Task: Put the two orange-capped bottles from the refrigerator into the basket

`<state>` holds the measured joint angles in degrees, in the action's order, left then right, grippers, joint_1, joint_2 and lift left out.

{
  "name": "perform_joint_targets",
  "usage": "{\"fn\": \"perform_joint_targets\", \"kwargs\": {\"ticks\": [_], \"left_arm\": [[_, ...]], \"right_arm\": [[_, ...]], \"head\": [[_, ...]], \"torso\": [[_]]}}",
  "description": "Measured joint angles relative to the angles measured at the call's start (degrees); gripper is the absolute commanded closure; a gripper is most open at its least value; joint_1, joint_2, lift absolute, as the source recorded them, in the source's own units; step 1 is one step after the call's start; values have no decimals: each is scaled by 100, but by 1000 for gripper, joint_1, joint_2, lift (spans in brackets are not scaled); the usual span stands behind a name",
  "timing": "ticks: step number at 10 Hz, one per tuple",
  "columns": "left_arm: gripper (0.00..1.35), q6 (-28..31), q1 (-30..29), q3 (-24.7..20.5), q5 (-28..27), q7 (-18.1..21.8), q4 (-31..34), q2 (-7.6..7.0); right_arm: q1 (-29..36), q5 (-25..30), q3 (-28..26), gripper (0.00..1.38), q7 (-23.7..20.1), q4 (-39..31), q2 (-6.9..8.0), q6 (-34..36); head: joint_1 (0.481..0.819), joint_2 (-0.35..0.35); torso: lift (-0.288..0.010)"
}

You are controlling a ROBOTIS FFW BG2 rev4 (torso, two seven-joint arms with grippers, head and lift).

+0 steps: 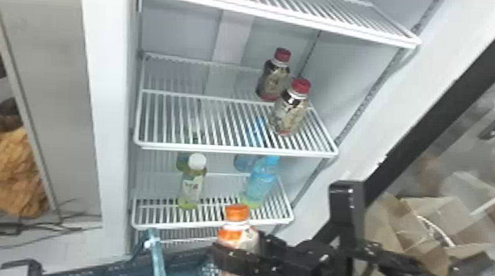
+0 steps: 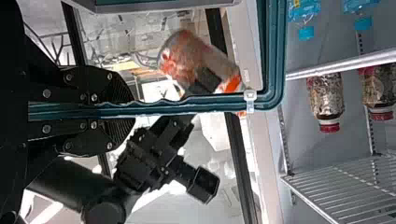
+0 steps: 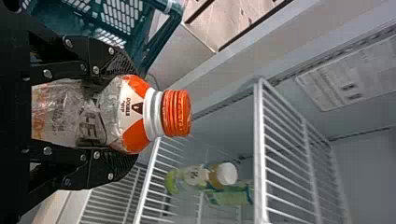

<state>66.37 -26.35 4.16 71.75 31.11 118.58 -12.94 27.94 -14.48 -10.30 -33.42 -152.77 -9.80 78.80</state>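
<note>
An orange-capped plastic bottle (image 3: 114, 114) was clamped upright between the right black fingers (image 1: 232, 260), its cap above them, the left fingers (image 2: 114, 88) gripped a teal plastic basket's rim (image 2: 275, 56).

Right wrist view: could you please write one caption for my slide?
The right hand grips an orange-capped bottle, with the teal basket and a white-capped bottle on a wire shelf beyond.

An orange-capped bottle (image 3: 105, 114), closed and cap up, is held in the right gripper (image 1: 238, 256). The teal basket (image 2: 275, 56) sits near the open refrigerator (image 1: 103, 99).
</note>
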Motion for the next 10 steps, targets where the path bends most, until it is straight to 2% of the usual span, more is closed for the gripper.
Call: {"fn": "perform_joint_targets", "kwargs": {"ticks": [2,4,7,8,10], "left_arm": [[1208,13,10,6,0,0,-1,0],[1208,14,37,20,0,0,-2,-3],[1208,14,48,29,0,0,-5,-15],[1208,14,48,22,0,-1,-5,-11],[1208,14,48,22,0,-5,-5,-7]], "right_arm": [[-221,-218,175,820,-82,652,-52,8],[-366,-326,363,820,-80,1008,-102,-100],[-394,-551,507,822,-112,1033,-137,-190],[-374,-559,540,733,-112,925,-144,-156],[-379,-503,560,154,-155,819,-159,-56]], "head": [[695,-350],[695,-350],[695,-315],[695,-304],[695,-303]], "torso": [[-40],[-40],[-40],[-40],[-40]]}}
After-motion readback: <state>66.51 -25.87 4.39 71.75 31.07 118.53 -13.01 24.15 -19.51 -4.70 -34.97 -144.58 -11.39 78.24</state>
